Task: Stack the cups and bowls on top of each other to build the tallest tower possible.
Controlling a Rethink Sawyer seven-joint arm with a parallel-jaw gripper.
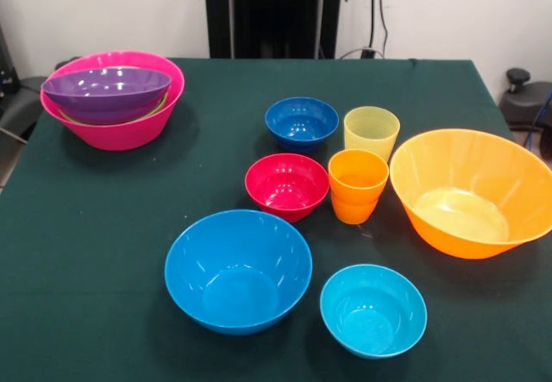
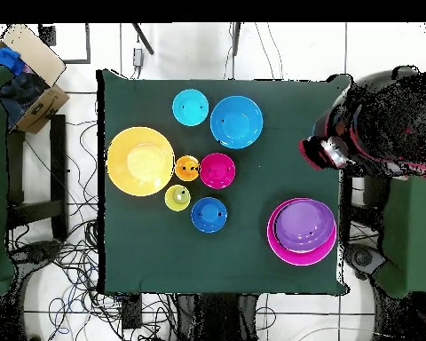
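The tower point(image 1: 112, 97) sits at the back left of the table point(image 1: 95, 227) in the front view: a big pink bowl point(image 1: 129, 132) with a purple bowl point(image 1: 108, 91) tilted inside it, and a thin edge of green bowl point(image 1: 159, 104) peeking out under the purple one. The other things stand apart from it, in a bunch to the right. A dark blue bowl point(image 1: 301, 122) and a pale yellow cup point(image 1: 372, 132) are at the back. A red bowl point(image 1: 286, 185) and an orange cup point(image 1: 357, 184) are just in front of them, close side by side. A big orange bowl point(image 1: 470, 191) is at the far right. A sky blue bowl point(image 1: 238, 269) and a small cyan bowl point(image 1: 373, 309) are nearest the front. All stand open side up. The robot's hand does not show here. From above, the tower point(image 2: 302, 230) is near the lower right corner of the table point(image 2: 137, 249), with the purple bowl point(image 2: 303, 223) inside the pink bowl point(image 2: 279, 241). The big orange bowl point(image 2: 140, 161) is at the left, the orange cup point(image 2: 187, 167) and red bowl point(image 2: 216, 170) beside it, and the sky blue bowl point(image 2: 236, 122) and cyan bowl point(image 2: 190, 107) near the top. The hand shows here at the right side of the table, above the tower, but I cannot tell if it is apart or together.
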